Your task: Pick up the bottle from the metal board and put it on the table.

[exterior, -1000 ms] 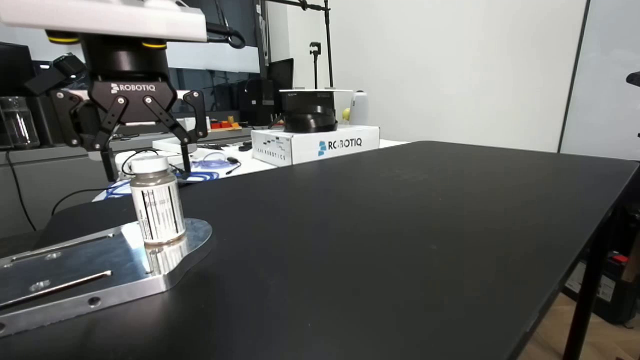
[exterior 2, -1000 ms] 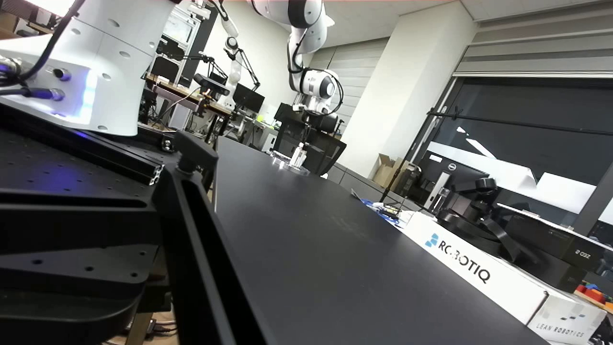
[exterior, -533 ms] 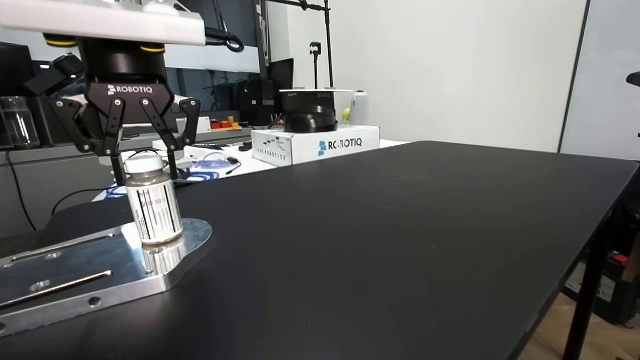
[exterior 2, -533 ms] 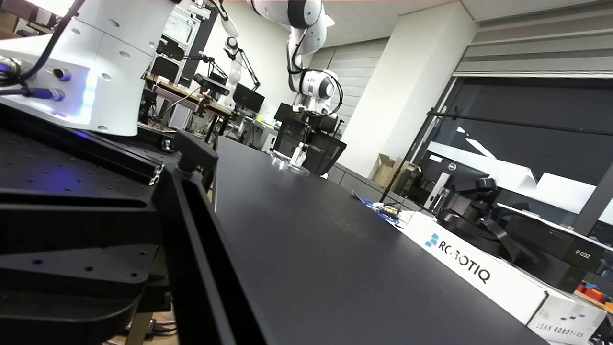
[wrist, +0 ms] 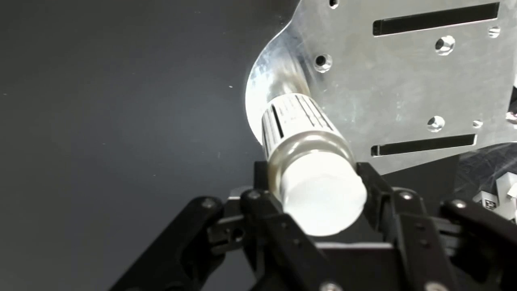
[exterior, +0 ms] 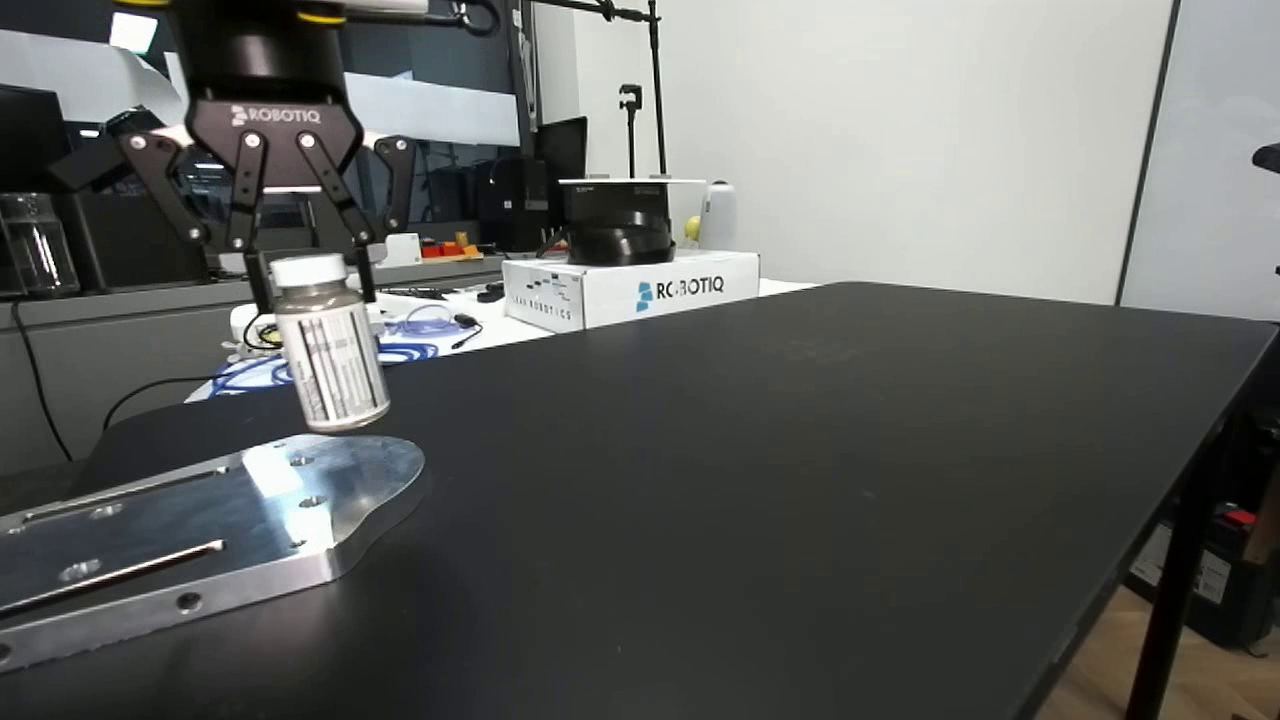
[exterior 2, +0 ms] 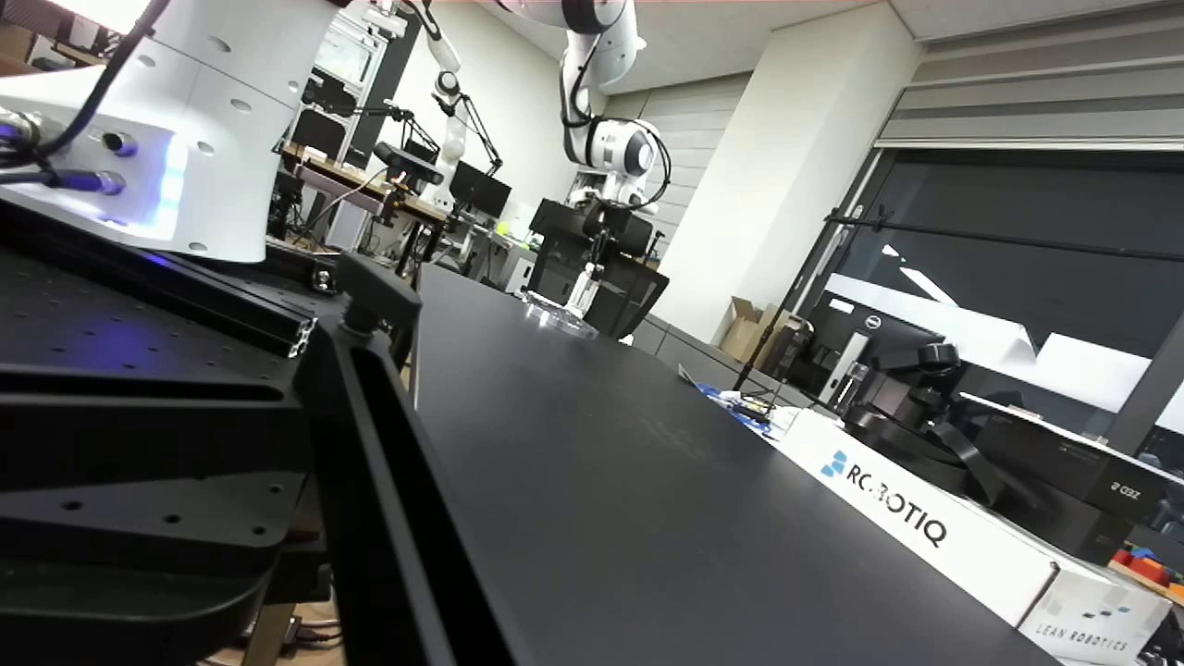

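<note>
One gripper (exterior: 315,288), black, pointing downward; two fingers (wrist: 373,184) clamped, tips apart. One arm (exterior 2: 610,55), white, bent, above the gripper.

White base (exterior 2: 213,125), dotted with round grey plugs (exterior 2: 241,104); a bluish light strip (exterior 2: 170,190) glows low on its side, a thick black cable (exterior 2: 110,78) crossing it. Arm (exterior 2: 612,143) white too, smoothly rounded, black bands (exterior 2: 583,13) at the joints. Gripper (exterior: 316,292) black: white ROBOTIQ lettering (exterior: 284,115), silver screws (exterior: 307,141) at the pivots, slim dark fingers (exterior: 258,280). Yellow bands (exterior: 322,18) and a looping cable (exterior: 440,19) higher up.
</note>
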Controlling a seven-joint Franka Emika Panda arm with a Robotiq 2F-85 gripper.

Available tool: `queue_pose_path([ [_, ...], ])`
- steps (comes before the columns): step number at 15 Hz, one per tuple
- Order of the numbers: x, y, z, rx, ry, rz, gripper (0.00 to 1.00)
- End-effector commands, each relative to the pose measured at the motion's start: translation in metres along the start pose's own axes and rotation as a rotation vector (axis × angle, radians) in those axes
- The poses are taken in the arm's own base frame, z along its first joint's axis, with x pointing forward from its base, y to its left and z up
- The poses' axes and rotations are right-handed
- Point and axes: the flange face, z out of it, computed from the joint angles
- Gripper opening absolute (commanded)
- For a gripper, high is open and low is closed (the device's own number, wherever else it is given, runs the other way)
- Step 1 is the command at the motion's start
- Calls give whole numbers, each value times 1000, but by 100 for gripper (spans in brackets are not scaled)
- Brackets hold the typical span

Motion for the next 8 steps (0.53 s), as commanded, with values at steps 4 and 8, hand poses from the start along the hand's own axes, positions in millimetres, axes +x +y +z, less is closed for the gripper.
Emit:
queue_pose_path([
  [4,-4,74,-41,-109,-6,38,30],
  [8,-7,119,-60,-124,6,79,30],
])
